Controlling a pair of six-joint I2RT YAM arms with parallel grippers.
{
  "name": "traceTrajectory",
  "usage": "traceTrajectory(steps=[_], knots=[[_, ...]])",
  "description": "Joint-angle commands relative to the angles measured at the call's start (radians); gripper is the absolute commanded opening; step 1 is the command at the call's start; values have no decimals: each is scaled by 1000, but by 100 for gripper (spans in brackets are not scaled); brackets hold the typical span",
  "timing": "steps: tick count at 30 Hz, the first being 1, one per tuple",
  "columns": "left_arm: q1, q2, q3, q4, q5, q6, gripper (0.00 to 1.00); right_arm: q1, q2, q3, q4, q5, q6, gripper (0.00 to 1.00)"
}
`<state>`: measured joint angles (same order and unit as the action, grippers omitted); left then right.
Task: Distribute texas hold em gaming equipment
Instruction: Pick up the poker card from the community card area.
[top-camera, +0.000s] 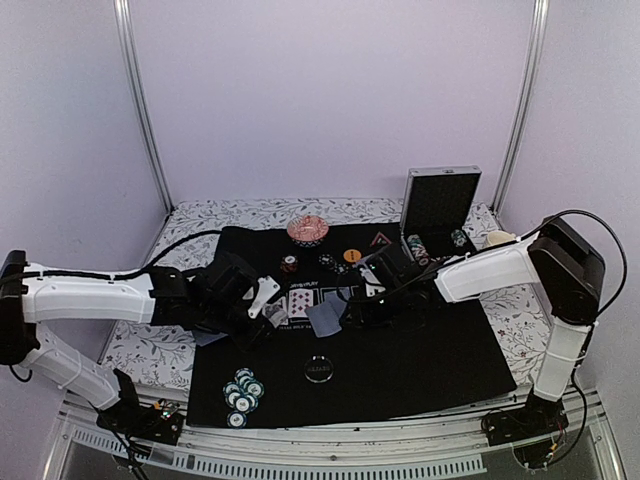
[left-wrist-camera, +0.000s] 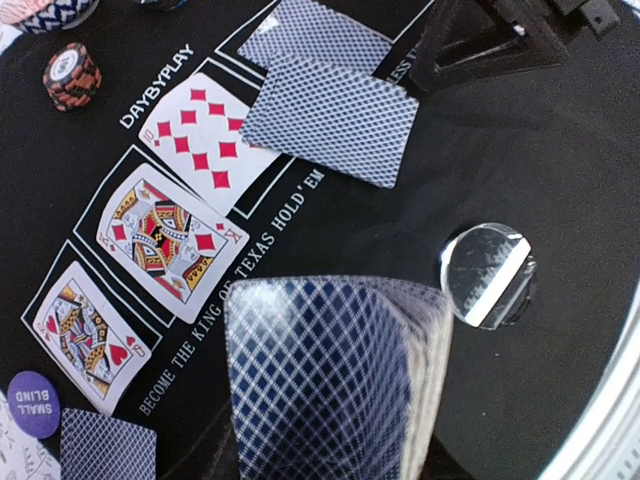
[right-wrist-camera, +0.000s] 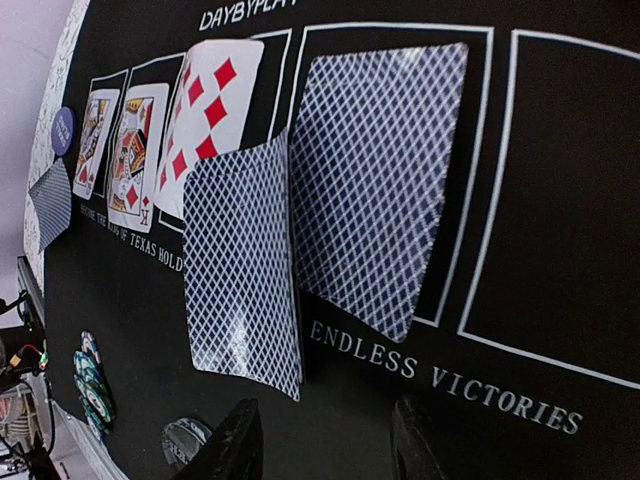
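A deck of blue-backed playing cards (left-wrist-camera: 330, 380) fills the left wrist view, with my left gripper (top-camera: 258, 310) shut on it over the black mat (top-camera: 420, 350). Three face-up cards lie in the mat's rectangles, the ten of diamonds (left-wrist-camera: 200, 135) among them. A face-down card (right-wrist-camera: 385, 175) fills the fourth rectangle. Another face-down card (right-wrist-camera: 245, 265) lies loose, overlapping it and the ten. My right gripper (right-wrist-camera: 325, 445) hovers open just in front of that loose card, nothing between its fingers (right-wrist-camera: 235, 445).
Teal chips (top-camera: 243, 392) sit near the mat's front left. A clear round button (top-camera: 319, 368) lies at front centre. A red chip stack (top-camera: 289, 264), orange button (top-camera: 351, 255) and triangle (top-camera: 378, 240) are at the back. The silver case (top-camera: 440, 205) stands open at back right.
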<state>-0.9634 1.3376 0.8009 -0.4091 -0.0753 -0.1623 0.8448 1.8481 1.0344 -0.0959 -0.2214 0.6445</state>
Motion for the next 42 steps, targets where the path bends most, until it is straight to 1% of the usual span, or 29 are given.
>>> traceTrajectory(steps=[1,4,7,13,22,27,32,36,42], knots=[[-15,50,-14,46,-68,-29,22,-5,56,43,55,-102,30,45],[-16,85,-17,64,-57,-33,22,-4,71,50,52,-93,33,44],[-22,116,-12,65,-47,-31,21,-4,98,69,29,-95,29,39],[-27,144,-5,53,-80,-27,21,-5,134,104,24,-113,29,34],[-31,166,6,46,-79,-19,21,-5,147,116,4,-124,35,20],[-32,173,8,46,-82,-19,21,-5,133,104,0,-115,36,4],[-35,205,17,49,-94,-16,22,-4,101,104,11,-151,24,2],[-46,245,38,49,-115,-13,25,-4,45,96,4,-152,15,2],[-73,319,73,63,-126,9,33,-5,-48,63,-22,-144,0,2]])
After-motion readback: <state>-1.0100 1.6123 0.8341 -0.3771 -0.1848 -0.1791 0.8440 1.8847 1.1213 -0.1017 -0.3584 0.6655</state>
